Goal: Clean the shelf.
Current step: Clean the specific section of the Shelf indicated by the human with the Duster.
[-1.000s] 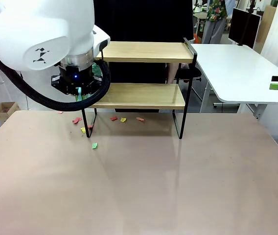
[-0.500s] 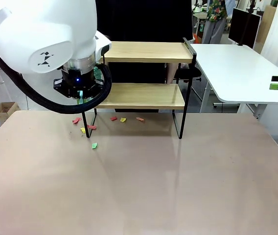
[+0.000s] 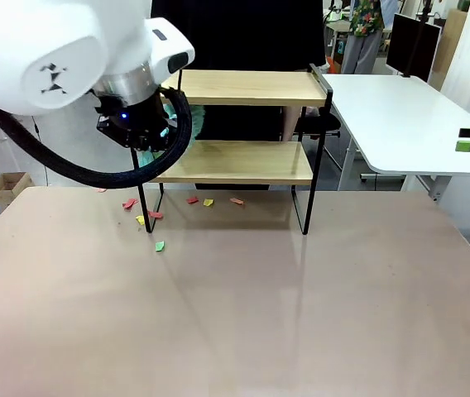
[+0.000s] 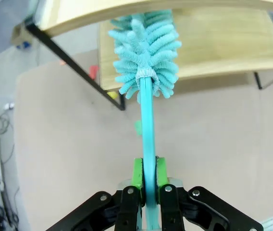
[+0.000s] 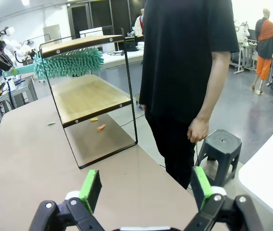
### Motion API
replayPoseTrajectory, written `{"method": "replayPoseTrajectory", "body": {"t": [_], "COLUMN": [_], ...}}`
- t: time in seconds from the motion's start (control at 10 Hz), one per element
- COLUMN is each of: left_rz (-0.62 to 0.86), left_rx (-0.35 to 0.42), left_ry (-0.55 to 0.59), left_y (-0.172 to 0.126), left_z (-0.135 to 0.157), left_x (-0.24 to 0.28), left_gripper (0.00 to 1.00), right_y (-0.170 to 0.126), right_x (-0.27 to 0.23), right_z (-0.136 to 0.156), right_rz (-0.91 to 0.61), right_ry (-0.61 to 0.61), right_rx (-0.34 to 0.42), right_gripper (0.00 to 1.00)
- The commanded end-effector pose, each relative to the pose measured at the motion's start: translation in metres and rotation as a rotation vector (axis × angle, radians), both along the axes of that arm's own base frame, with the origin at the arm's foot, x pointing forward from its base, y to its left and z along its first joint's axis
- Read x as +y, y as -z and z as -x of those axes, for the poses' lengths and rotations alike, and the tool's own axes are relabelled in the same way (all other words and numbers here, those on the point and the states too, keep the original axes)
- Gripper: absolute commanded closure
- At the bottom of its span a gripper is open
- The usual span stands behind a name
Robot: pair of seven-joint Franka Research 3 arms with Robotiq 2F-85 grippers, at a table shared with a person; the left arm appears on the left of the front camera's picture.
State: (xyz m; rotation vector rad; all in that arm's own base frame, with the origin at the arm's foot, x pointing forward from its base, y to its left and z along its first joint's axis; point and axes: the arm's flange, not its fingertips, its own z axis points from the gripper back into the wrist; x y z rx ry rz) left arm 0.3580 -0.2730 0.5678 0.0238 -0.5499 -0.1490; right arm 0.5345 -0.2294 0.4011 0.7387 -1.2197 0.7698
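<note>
Tabletop (image 3: 235, 314) carries shelf (image 3: 243, 161) at far edge; left pincer (image 4: 146, 171), clamped on teal duster (image 4: 146, 53), has lifted it slightly, still between the boards, so drawing it out of the shelf likely next; right pincer (image 5: 146, 185) spread, empty; coloured scraps (image 3: 159, 246) lie beneath.

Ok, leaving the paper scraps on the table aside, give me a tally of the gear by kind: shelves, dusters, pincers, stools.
shelf: 1
duster: 1
pincers: 2 (left pincer shut on the duster's handle, right pincer open)
stool: 1
Total: 5
</note>
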Motion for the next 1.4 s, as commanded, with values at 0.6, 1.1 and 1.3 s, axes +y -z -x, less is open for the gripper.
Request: {"method": "replayPoseTrajectory", "body": {"t": [0.6,1.1,1.3], "left_rz": [0.120,0.123,0.005], "left_rx": [0.170,0.324,0.400], "left_ry": [0.614,0.738,0.785], "left_y": [-0.026,-0.047,-0.047], "left_z": [0.039,0.068,0.077], "left_x": [0.106,0.176,0.194], "left_gripper": [0.87,0.87,0.87], "right_y": [-0.003,-0.003,-0.003], "right_x": [0.003,0.003,0.003], "right_z": [-0.001,-0.001,-0.001], "right_rz": [0.002,0.002,0.002], "right_ry": [-0.002,-0.002,-0.002], "right_rx": [-0.006,-0.006,-0.006], "right_gripper": [0.00,0.00,0.00]}}
